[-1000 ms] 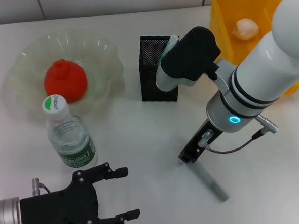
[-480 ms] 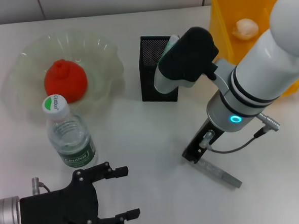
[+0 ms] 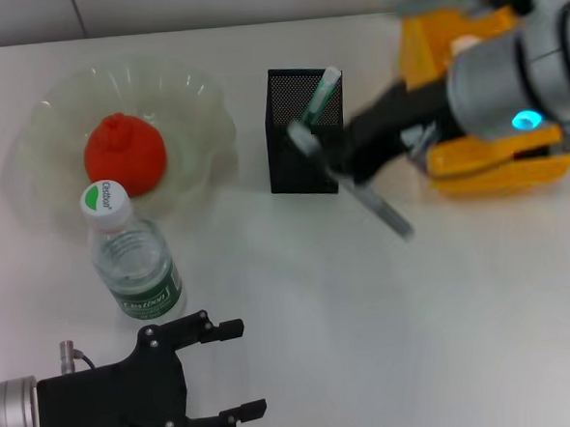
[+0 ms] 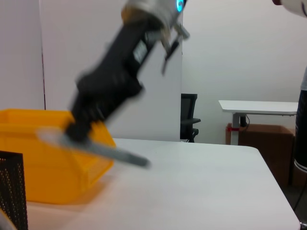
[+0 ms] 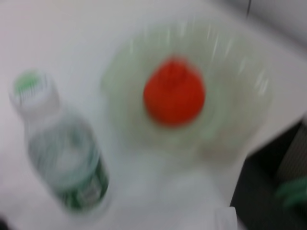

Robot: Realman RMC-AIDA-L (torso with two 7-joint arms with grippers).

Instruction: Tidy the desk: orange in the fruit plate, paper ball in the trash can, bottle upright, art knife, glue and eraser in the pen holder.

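Note:
My right gripper (image 3: 348,169) is shut on the grey art knife (image 3: 373,204) and holds it slanted in the air just right of the black mesh pen holder (image 3: 302,135). The knife's upper end is near the holder's rim. A green-and-white tube (image 3: 322,92) that looks like the glue stands in the holder. The orange (image 3: 124,156) lies in the fruit plate (image 3: 196,101). The bottle (image 3: 134,267) stands upright in front of the plate. The paper ball (image 3: 465,41) shows in the yellow trash can (image 3: 484,167). The eraser is out of view. My left gripper (image 3: 235,367) rests open at the near left.
My right arm (image 3: 509,84) crosses over the trash can at the back right. In the left wrist view the right gripper (image 4: 79,130) and the knife (image 4: 112,153) hang before the yellow bin (image 4: 43,167). The right wrist view shows the orange (image 5: 174,92) and the bottle (image 5: 64,158).
The right gripper lifted the art knife off the table in front and carried it back to the pen holder's side. The arm swung away toward the back right. The left arm stayed still.

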